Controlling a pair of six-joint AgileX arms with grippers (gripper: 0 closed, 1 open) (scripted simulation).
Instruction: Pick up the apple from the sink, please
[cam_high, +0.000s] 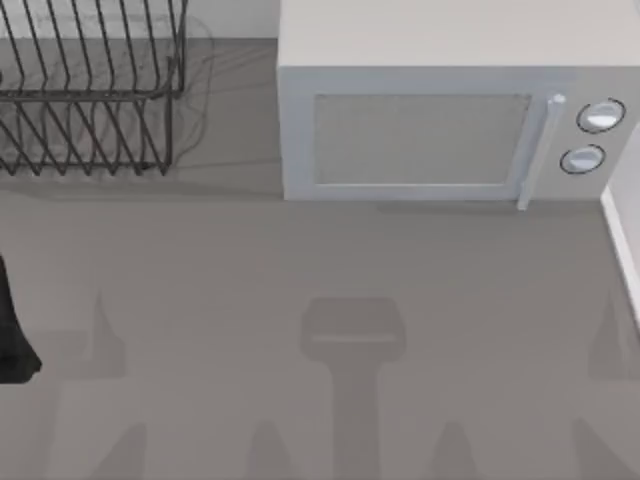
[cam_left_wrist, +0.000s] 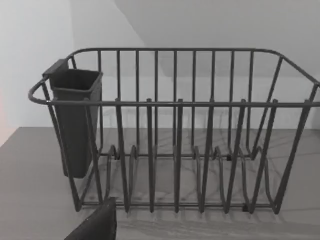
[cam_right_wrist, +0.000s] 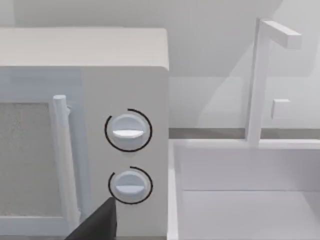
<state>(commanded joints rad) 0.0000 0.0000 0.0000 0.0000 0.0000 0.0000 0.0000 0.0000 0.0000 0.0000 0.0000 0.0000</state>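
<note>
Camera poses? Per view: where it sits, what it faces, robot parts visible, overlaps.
Top view: above the table, looking down on the dish rack, the microwave and the left arm at the left edge.
Left wrist view: faces the dish rack and its utensil cup; shares the rack with top.
Right wrist view: faces the microwave knobs, sink and faucet; shares the microwave with top.

Grey table (cam_high: 300, 260), viewed from above. Wire rack (cam_high: 90, 90) at far left. White microwave (cam_high: 440, 110) at far centre-right, well apart from the rack, door handle (cam_high: 540, 150) and two round knobs (cam_high: 592, 135) on its right side. White sink rim (cam_high: 622, 240) at right edge. Dark arm part (cam_high: 12, 335) at left edge.
</note>
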